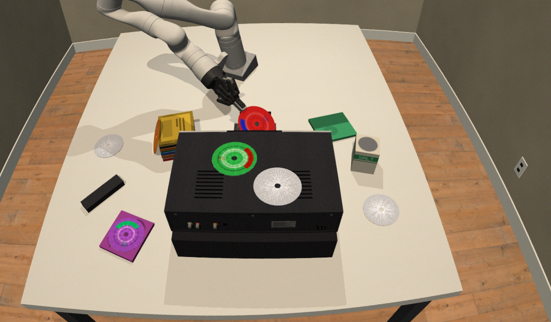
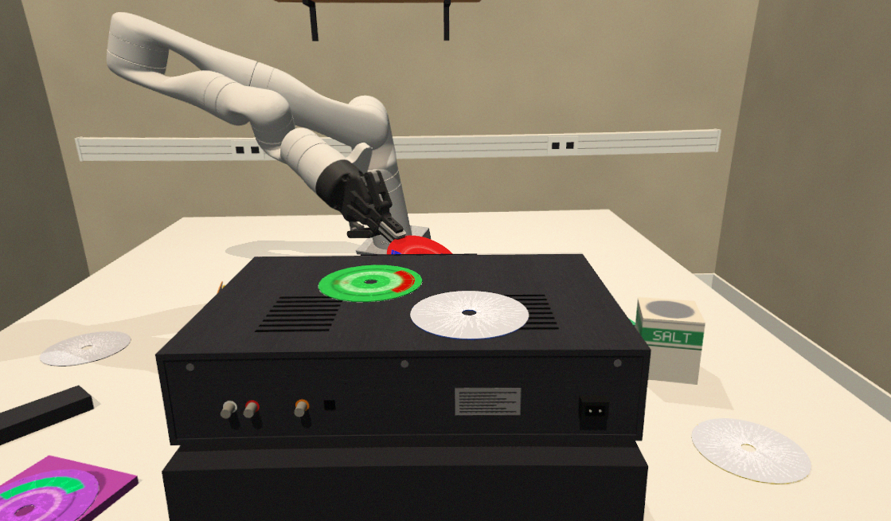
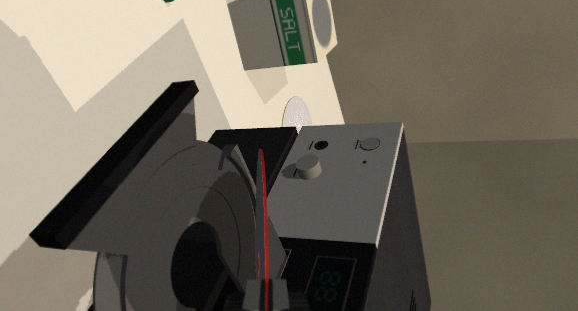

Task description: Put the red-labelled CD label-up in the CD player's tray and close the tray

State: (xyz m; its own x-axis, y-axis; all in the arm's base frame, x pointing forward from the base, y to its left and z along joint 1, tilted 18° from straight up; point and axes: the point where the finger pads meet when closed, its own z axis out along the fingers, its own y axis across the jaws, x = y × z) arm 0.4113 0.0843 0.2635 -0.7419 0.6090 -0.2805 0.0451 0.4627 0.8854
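Red-labelled and round, the thin CD [image 1: 256, 113] [image 2: 419, 245] [image 3: 266, 220] is pinched at its rim by the black two-finger gripper [image 1: 241, 106] [image 2: 396, 234] [image 3: 266, 295], closed down to the disc's thickness. The disc hangs tilted, label up, over the dark grey plastic tray [image 3: 150, 195] jutting from the black box-shaped CD player [image 1: 229, 200] [image 2: 396, 342] [image 3: 330, 195].

To seat it well, I'd centre it over the round recess, level it, lower it gently and let go only once the rim lies inside the lip. Pressing while it's tilted could jam the edge or shove the player.

From here the player's body hides part of the tray; the wrist view shows the disc nearly edge-on and cuts off the fingers. I can't tell whether its lower edge touches the tray.
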